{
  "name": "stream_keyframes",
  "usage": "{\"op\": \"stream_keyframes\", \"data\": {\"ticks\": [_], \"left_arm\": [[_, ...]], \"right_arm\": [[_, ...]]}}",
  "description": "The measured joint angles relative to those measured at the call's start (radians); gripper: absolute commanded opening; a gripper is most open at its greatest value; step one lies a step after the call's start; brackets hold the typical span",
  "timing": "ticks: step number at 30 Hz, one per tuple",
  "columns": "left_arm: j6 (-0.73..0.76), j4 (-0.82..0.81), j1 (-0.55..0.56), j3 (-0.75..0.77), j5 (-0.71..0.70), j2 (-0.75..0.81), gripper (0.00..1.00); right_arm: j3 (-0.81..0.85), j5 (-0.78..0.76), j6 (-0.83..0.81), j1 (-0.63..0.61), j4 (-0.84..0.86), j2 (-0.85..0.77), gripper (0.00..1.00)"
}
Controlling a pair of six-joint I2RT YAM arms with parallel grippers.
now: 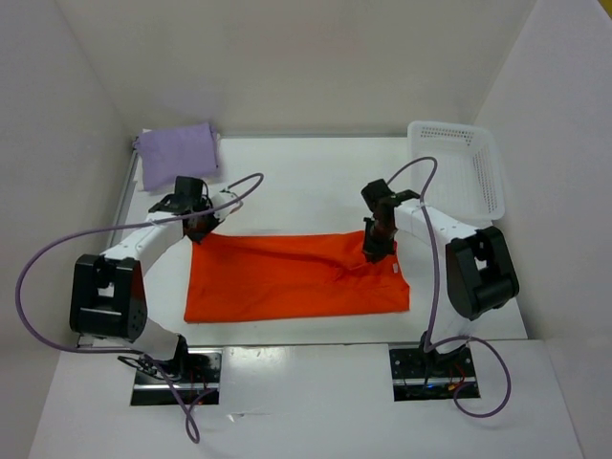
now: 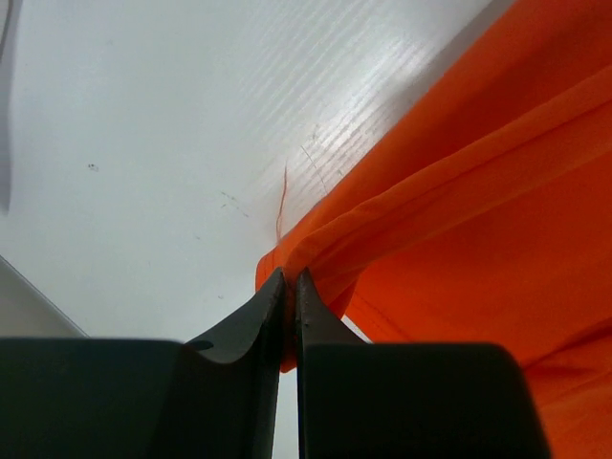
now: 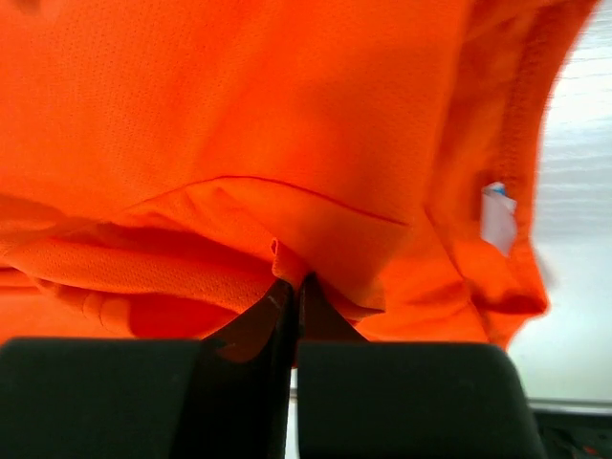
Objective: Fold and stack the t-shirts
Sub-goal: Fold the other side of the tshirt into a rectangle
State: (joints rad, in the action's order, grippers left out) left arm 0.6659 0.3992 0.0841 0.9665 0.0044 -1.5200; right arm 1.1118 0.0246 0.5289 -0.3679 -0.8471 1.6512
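Note:
An orange t-shirt (image 1: 296, 277) lies folded lengthwise into a wide strip across the middle of the table. My left gripper (image 1: 199, 229) is shut on the far-left corner of the orange t-shirt (image 2: 459, 220); cloth is pinched between the dark fingers (image 2: 258, 320). My right gripper (image 1: 375, 251) is shut on a fold near the far-right edge of the orange t-shirt (image 3: 239, 124), beside its white label (image 3: 497, 215). A folded lavender t-shirt (image 1: 178, 151) rests at the far-left corner. A white t-shirt shows from under it.
A white mesh basket (image 1: 459, 172) stands at the far right of the white table (image 1: 306, 182). White walls close in the table on the left, back and right. Purple cables loop over both arms.

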Motion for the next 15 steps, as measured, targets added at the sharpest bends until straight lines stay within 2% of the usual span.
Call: {"op": "stream_keyframes", "data": {"ticks": [15], "left_arm": [[0.069,0.128,0.109,-0.098,-0.077,0.195,0.10]], "right_arm": [[-0.052,-0.034,0.029,-0.029,0.111,0.006,0.00]]}}
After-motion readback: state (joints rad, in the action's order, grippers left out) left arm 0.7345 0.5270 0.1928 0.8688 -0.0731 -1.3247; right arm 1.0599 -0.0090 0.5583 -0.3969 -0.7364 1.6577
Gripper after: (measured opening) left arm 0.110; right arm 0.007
